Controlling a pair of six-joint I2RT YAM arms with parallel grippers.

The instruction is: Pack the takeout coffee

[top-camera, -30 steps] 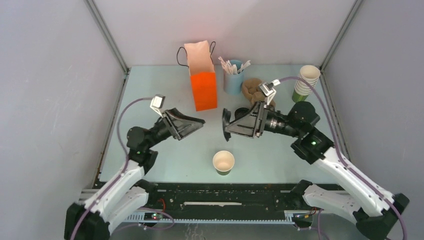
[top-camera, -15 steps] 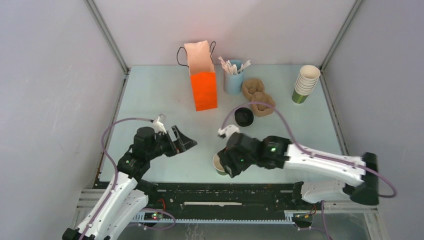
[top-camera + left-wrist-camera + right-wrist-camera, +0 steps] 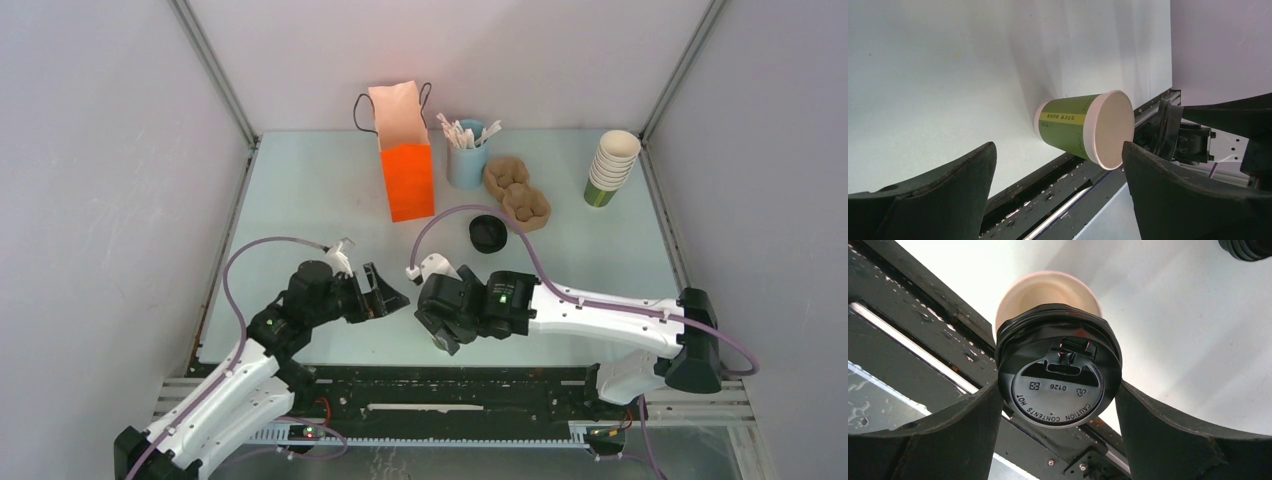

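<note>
We see the right gripper (image 3: 1057,390) clamped on a black lid (image 3: 1058,360), one finger on each side of its rim, directly over the open mouth of the green cup (image 3: 1068,125). The cup stands upright at 6 o'clock on the worktop (image 3: 300,200), just beside the near edge and its black rail (image 3: 450,385). From the left wrist we see the cup's mouth uncovered, so the lid is not seated. From the right wrist we cannot tell how close it hangs to the rim.

The left gripper (image 3: 1058,147) is at the cup's 9 o'clock, fingers spread wide and holding nothing, the cup framed between them but apart.

An orange bag (image 3: 407,165) stands at 12 o'clock, with a blue holder (image 3: 466,160) of sticks just beside it at 1. The brown carrier (image 3: 518,192) and a pile of loose lids (image 3: 487,233) sit near each other at 1 to 2, and stacked cups (image 3: 610,165) are by the right wall at 2. Bare worktop stretches from 9 to 11 o'clock, and a strip separates the cup from the bag.
</note>
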